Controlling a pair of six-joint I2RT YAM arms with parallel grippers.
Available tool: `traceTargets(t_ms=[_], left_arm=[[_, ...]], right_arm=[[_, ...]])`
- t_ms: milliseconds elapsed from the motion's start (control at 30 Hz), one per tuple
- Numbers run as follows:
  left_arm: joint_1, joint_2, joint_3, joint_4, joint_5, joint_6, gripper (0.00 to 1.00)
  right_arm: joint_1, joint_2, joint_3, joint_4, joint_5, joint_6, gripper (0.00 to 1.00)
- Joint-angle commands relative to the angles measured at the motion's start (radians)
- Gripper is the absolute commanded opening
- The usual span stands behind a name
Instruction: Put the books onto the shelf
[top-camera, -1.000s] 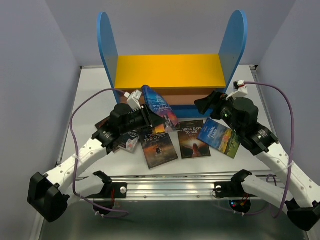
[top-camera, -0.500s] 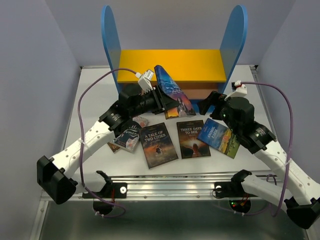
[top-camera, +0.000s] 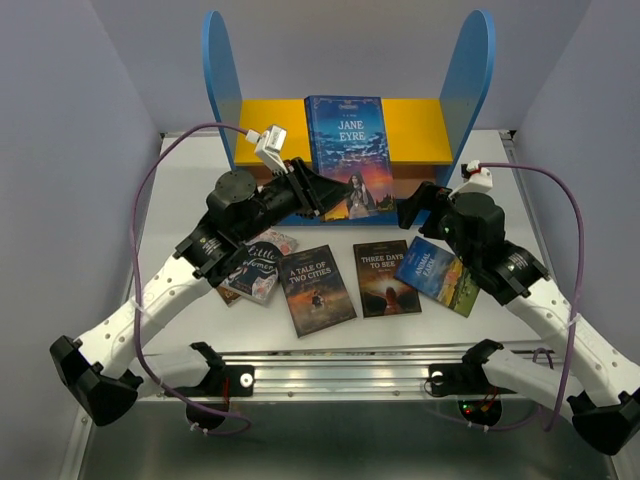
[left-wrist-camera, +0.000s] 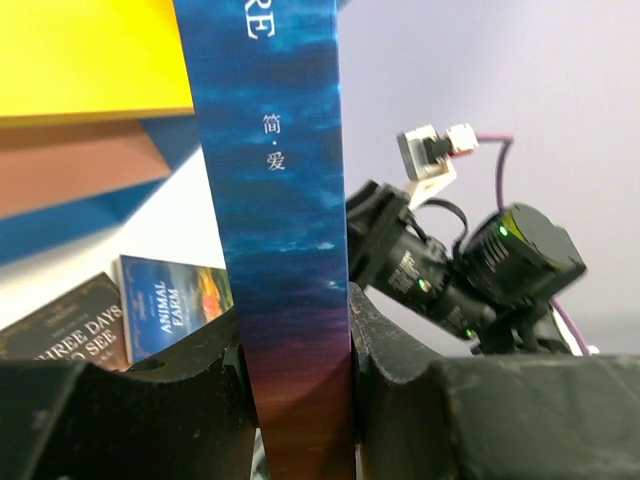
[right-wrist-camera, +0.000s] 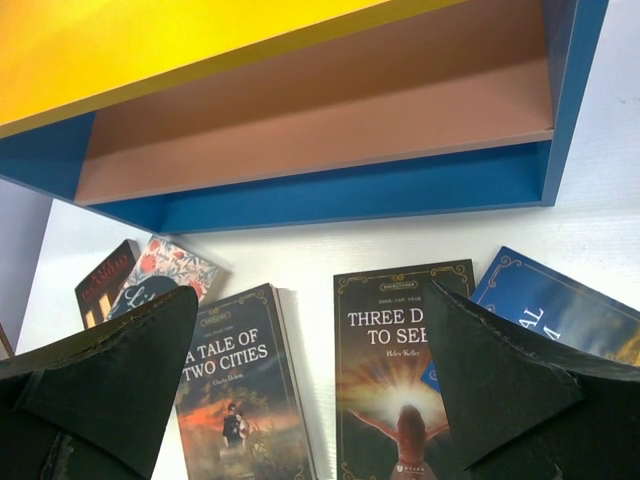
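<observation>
Jane Eyre (top-camera: 345, 140) newly upright before shelf (top-camera: 475, 80)

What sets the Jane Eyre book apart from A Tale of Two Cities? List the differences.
Jane Eyre is held upright before the shelf; A Tale of Two Cities lies flat, face up, on the table. The fingers of the left gripper clamp Jane Eyre; nothing touches A Tale of Two Cities. Jane Eyre's cover is blue; A Tale of Two Cities' is dark brown. Both are books, not yet shelved.
</observation>
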Motion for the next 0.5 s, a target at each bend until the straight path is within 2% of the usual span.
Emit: traceTargets(t_ms=[0, 33, 133, 233, 300, 367, 400, 467], left_arm=[[-0.001, -0.005, 0.11, 0.215, -0.099, 0.042, 0.0], [0.0, 0.004, 0.124, 0.216, -0.125, 0.048, 0.0], [0.0, 0.098, 0.219, 0.179, -0.385, 0.059, 0.0], [0.0, 0.152, 0.271, 0.183, -0.513, 0.019, 0.0], [0.0, 0.196, 0.276, 0.19, -0.669, -0.06, 0.0], [0.002, 0.243, 0.308, 0.118, -0.868, -0.143, 0.0], [0.01, 0.26, 0.322, 0.078, -0.912, -0.245, 0.0], [0.01, 0.287, 0.334, 0.032, -1.029, -0.316, 0.0]], right_arm=[[-0.004, -0.004, 0.042, 0.015, 0.013, -0.01, 1.0], [-0.004, -0.004, 0.042, 0.015, 0.012, -0.009, 1.0], [-0.004, -0.004, 0.041, 0.015, 0.008, -0.004, 1.0], [-0.004, -0.01, 0.042, 0.013, 0.002, -0.004, 1.0], [-0.004, -0.016, 0.04, 0.013, 0.001, -0.004, 1.0], [-0.004, -0.019, 0.04, 0.013, -0.005, -0.004, 1.0], [-0.004, -0.021, 0.04, 0.013, -0.014, -0.004, 1.0], [-0.004, -0.024, 0.037, 0.015, -0.022, -0.003, 1.0]])
